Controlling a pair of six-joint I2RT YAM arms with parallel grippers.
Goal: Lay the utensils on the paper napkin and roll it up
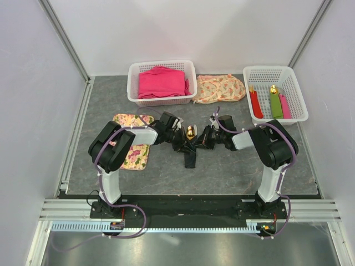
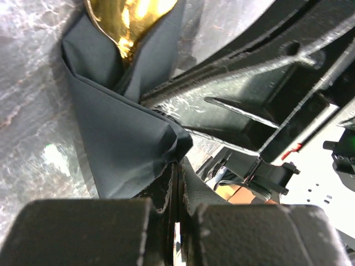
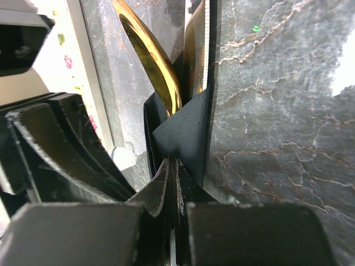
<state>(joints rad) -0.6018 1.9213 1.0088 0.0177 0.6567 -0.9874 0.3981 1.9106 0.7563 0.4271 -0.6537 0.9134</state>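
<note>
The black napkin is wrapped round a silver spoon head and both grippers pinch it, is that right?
Not quite. The spoon head is gold, not silver; the left wrist view shows it plainly. The rest stands: the black napkin is wrapped round it, and the left gripper and the right gripper both pinch it.

Two baskets (image 1: 161,101), three napkin rolls (image 1: 275,104), one black napkin (image 1: 190,158), one pink cloth (image 1: 162,82).
</note>
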